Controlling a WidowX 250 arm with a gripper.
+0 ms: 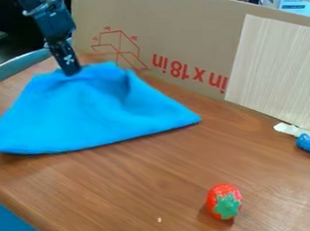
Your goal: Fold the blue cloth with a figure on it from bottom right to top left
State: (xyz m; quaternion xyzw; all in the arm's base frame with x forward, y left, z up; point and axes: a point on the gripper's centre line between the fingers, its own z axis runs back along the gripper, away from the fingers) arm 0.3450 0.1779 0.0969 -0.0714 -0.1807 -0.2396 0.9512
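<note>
1 pc. blue cloth [99, 117], rumpled nr. gripper [70, 74]; jaws: can't tell if apart or tog. Poss. risk: fold drags open b/c cloth snags during lift-off.

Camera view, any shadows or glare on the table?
In the camera view, a soft shadow lies by the toy strawberry, a thin dark one under the near edge of the blue cloth; the wooden table has a mild pale sheen at lower right.

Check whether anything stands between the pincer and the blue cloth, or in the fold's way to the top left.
Nothing visible: the pincer is down at the blue cloth's upper edge; the strawberry sits apart, lower right.
</note>
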